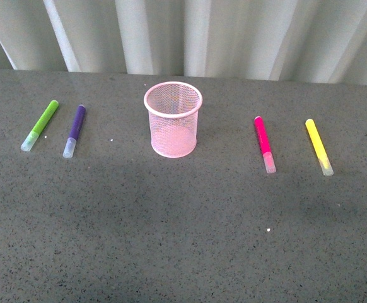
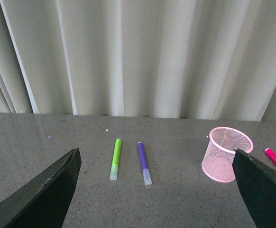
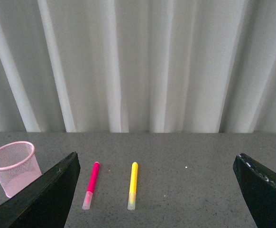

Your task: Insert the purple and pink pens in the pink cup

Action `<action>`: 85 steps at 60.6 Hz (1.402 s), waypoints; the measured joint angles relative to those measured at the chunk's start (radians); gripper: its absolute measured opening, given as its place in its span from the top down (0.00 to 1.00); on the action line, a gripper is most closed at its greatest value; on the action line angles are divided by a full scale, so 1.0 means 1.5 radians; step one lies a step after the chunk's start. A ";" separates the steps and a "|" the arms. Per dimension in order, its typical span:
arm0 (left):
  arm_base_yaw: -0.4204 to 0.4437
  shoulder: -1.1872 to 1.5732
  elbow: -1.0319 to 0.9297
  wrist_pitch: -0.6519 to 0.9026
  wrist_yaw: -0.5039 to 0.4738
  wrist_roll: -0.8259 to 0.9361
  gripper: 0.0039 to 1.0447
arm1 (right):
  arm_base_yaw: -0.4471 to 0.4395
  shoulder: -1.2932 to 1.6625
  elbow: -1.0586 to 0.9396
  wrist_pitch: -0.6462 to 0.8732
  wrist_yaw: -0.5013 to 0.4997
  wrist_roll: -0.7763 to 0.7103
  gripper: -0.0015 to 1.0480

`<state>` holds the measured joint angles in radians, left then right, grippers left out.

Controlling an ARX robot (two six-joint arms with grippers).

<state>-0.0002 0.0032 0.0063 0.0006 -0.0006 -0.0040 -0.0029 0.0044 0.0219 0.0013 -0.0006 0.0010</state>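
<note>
Step in hand: the very start, by my reading. Both pens lie on the table (image 1: 183,240) and the cup holds nothing.
Left gripper (image 2: 154,153): spread wide and gripping nothing. It hangs above the left half of the surface and looks toward the far edge.
Right gripper (image 3: 157,155): likewise wide open and empty, over the right half.
Pink cup (image 1: 173,120): upright near the far edge, about midway between the left and right edges. It is a round wire mesh with a solid rim, narrowing a little toward its base, and the mouth is open.
Purple pen (image 1: 74,130): flat on the table between the cup and the left edge, with its pale cap end toward the near edge. It has a smooth, slim, round barrel.
Pink pen (image 1: 265,144): flat between the cup and the right edge, with its translucent cap also toward the near edge.
Green marker (image 1: 40,125): just beside the purple pen, on the side nearer the left edge. It should be left alone.
Yellow marker (image 1: 319,146): beside the pink pen, nearer the right edge. It should also be left alone.
Surface: dark grey and speckled, matte with a faint sheen. A pleated pale curtain (image 1: 234,38) hangs behind the far edge.
Next move: probably each arm descends on its nearer pen and closes across the barrel. Round plastic may roll, so a centred pinch seems wise. The pen must then be tipped upright to clear the rim.
</note>
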 joint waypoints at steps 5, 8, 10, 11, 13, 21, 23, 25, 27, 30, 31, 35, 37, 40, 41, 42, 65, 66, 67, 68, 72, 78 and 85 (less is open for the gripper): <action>0.000 0.000 0.000 0.000 0.000 0.000 0.06 | 0.000 0.000 0.000 0.000 0.000 0.000 0.07; 0.000 0.000 0.000 0.000 0.000 0.000 0.06 | 0.000 0.000 0.000 0.000 0.000 0.000 0.07; 0.000 0.000 0.000 0.000 0.000 0.000 0.06 | 0.000 0.000 0.000 0.000 0.000 0.000 0.07; 0.000 0.000 0.000 0.000 0.000 0.000 0.06 | 0.000 0.000 0.000 0.000 0.000 0.000 0.07; 0.000 0.000 0.000 0.000 0.000 0.000 0.06 | 0.000 0.000 0.000 0.000 0.000 0.000 0.07; 0.000 0.000 0.000 0.000 0.000 0.000 0.06 | 0.000 0.000 0.000 0.000 0.000 0.000 0.07; 0.000 0.000 0.000 0.000 0.000 0.000 0.06 | 0.000 0.000 0.000 0.000 0.000 0.000 0.07; 0.000 0.000 0.000 0.000 0.000 0.000 0.06 | 0.000 0.000 0.000 0.000 0.000 0.000 0.07; 0.000 0.000 0.000 0.000 0.000 0.000 0.06 | 0.000 0.000 0.000 0.000 0.000 0.000 0.07; 0.000 0.000 0.000 0.000 0.000 0.000 0.06 | 0.000 0.000 0.000 0.000 0.000 0.000 0.07; 0.000 0.000 0.000 0.000 0.000 0.000 0.06 | 0.000 0.000 0.000 0.000 0.000 0.000 0.07; 0.000 0.000 0.000 0.000 0.000 0.000 0.06 | 0.000 0.000 0.000 0.000 0.000 0.000 0.07; 0.000 0.000 0.000 0.000 0.000 0.000 0.06 | 0.000 0.000 0.000 0.000 0.000 0.000 0.07; 0.000 0.000 0.000 0.000 0.000 0.000 0.06 | 0.000 0.000 0.000 0.000 0.000 0.000 0.07; 0.000 0.000 0.000 0.000 0.000 0.000 0.06 | 0.000 0.000 0.000 0.000 0.000 0.000 0.07; 0.000 0.000 0.000 0.000 0.000 0.000 0.06 | 0.000 0.000 0.000 0.000 0.000 0.000 0.07; 0.000 0.000 0.000 0.000 0.000 0.000 0.06 | 0.000 0.000 0.000 0.000 0.000 0.000 0.07; 0.000 0.000 0.000 0.000 0.000 0.000 0.06 | 0.000 0.000 0.000 0.000 0.000 0.000 0.07; 0.000 0.000 0.000 0.000 0.000 0.000 0.06 | 0.000 0.000 0.000 0.000 0.000 0.000 0.07; 0.000 0.000 0.000 0.000 0.000 0.000 0.06 | 0.000 0.000 0.000 0.000 0.000 0.000 0.07; 0.000 0.000 0.000 0.000 0.000 0.000 0.06 | 0.000 0.000 0.000 0.000 0.000 0.000 0.07; -0.052 0.052 0.026 -0.056 -0.164 0.013 0.06 | 0.000 0.000 0.000 0.000 0.000 0.000 0.07; -0.091 0.209 0.054 0.015 -0.341 0.028 0.06 | 0.000 0.000 0.000 0.000 -0.001 0.000 0.07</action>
<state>-0.1360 0.3164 0.0868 0.0235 -0.5121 0.0387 -0.0029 0.0044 0.0219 0.0013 -0.0013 0.0006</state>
